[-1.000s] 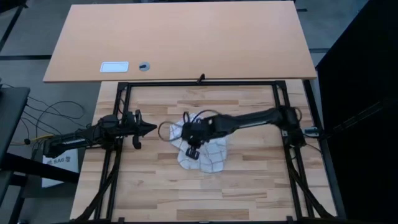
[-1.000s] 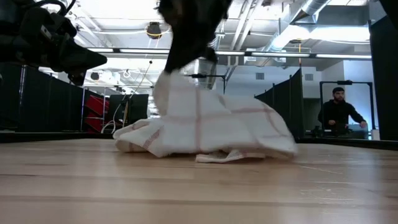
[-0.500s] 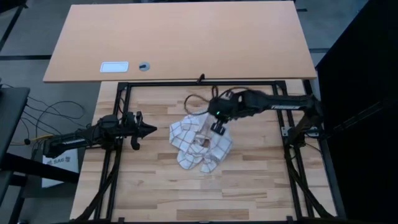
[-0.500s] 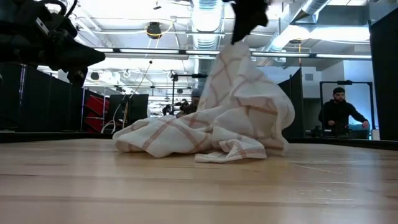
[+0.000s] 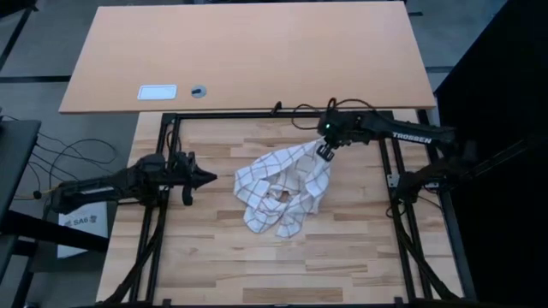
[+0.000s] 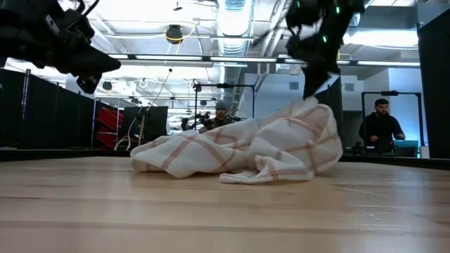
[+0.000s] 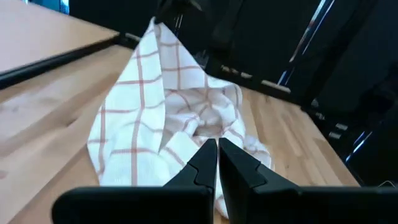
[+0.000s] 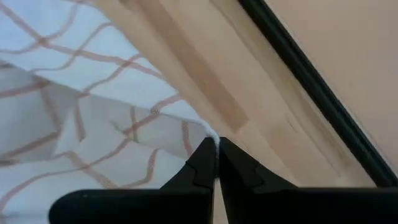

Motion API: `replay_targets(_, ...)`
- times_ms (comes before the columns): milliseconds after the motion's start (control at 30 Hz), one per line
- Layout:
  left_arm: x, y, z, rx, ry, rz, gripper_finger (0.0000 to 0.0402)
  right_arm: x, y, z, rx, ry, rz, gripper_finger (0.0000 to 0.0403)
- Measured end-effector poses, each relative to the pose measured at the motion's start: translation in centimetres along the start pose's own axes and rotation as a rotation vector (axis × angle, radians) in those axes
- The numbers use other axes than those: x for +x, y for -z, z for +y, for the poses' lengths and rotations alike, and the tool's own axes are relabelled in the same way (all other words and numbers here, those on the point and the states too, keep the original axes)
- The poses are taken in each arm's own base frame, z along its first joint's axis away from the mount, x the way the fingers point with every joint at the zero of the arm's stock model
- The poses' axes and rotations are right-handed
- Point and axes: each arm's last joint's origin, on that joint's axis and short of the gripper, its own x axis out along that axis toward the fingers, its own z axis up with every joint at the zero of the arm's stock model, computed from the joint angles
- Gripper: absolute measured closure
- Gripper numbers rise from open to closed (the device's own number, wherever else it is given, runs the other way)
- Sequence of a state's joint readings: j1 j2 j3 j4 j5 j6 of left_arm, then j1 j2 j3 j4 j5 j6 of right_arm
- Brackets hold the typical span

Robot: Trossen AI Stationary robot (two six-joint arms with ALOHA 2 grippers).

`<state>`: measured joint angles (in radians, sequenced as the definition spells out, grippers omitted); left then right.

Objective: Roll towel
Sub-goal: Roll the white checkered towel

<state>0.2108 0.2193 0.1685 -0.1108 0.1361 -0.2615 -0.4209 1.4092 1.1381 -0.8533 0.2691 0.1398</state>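
The towel (image 5: 282,192), white with thin reddish-brown grid lines, lies crumpled mid-table, and one end of it is drawn out toward the far right. In the low view the towel (image 6: 239,151) is a low heap that rises at its right side. My right gripper (image 5: 325,152) is shut on that raised end, above the table near its far right. My left gripper (image 5: 210,179) hovers shut with nothing in it, to the left of the towel and pointing at it; its wrist view shows the towel (image 7: 161,112) ahead. My right gripper pinches a corner of the towel (image 8: 210,134) between its two fingertips; whether it has one layer or several, I cannot tell. The fingers slant down from above, from the far right. The corner is lifted and the cloth slopes from it (image 6: 309,105) to the heap on the table.
Black frame rails (image 5: 274,114) run round the wooden work surface. Beyond the far rail lies a larger orange-brown tabletop (image 5: 257,51) with a white label (image 5: 157,91). A person (image 6: 383,130) sits in the room behind. Bare wood lies near the table's front edge.
My right gripper has swung from above the towel's left part toward the table's far right, staying shut on the cloth. The held corner has been drawn out of the heap and spread that way; the towel's near, left part has stayed on the table.
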Motion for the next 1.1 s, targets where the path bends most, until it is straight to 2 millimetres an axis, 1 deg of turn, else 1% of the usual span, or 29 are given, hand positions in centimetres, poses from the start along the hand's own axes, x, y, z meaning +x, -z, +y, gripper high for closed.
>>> replay_targets(100,0.6,-0.8,-0.1,0.018,-0.012,0.044,0.0402,2.3,0.8,-2.1,0.033,-0.004,0.02,0.0403)
replay_targets(200,1.3,-1.8,-0.3,0.03,-0.023,0.086,0.0402,4.0,1.2,-4.1,0.089,0.008,0.021,0.0402)
replay_targets(267,1.8,-2.6,-0.4,0.036,-0.023,0.116,0.0402,4.9,1.5,-5.5,0.148,-0.057,0.051,0.0392)
replay_targets(333,2.4,-3.5,-0.6,0.035,-0.015,0.146,0.0402,5.6,1.7,-6.9,0.23,-0.133,0.071,0.0368)
replay_targets(400,3.0,-4.3,-0.8,0.041,-0.02,0.176,0.0399,6.0,1.9,-8.2,0.289,-0.189,0.076,0.0336)
replay_targets(433,3.4,-4.9,-0.9,0.05,-0.021,0.183,0.0395,5.9,1.9,-8.7,0.303,-0.215,0.064,0.0319)
replay_targets(500,4.1,-6.1,-1.1,0.074,-0.021,0.196,0.0382,5.3,1.6,-9.1,0.316,-0.3,0.033,0.0285)
replay_targets(567,4.9,-7.1,-1.4,0.094,-0.021,0.232,0.0367,3.9,1.4,-8.1,0.286,-0.418,-0.003,0.0258)
replay_targets(600,5.4,-7.4,-1.5,0.107,-0.018,0.259,0.036,3.2,1.2,-7.0,0.248,-0.449,-0.018,0.025)
replay_targets(667,6.6,-7.3,-1.7,0.139,-0.006,0.329,0.0349,2.1,1.4,-4.2,0.14,-0.492,-0.034,0.0241)
replay_targets(733,8.0,-6.9,-1.9,0.171,0.012,0.388,0.0344,1.6,2.1,-0.9,0.021,-0.5,-0.033,0.024)
replay_targets(833,10.2,-5.6,-1.9,0.201,0.028,0.466,0.0344,1.6,3.0,3.5,-0.136,-0.421,-0.072,0.0248)
replay_targets(933,12.2,-4.1,-1.5,0.232,0.009,0.517,0.0348,2.3,3.8,6.8,-0.235,-0.366,-0.115,0.0258)
replay_targets(1000,13.3,-3.6,-1.1,0.279,-0.046,0.551,0.0349,2.7,4.3,8.3,-0.256,-0.363,-0.102,0.0263)
replay_targets(1100,15.1,-4.0,-0.7,0.405,-0.154,0.644,0.0347,2.7,4.9,9.8,-0.266,-0.375,-0.079,0.0268)
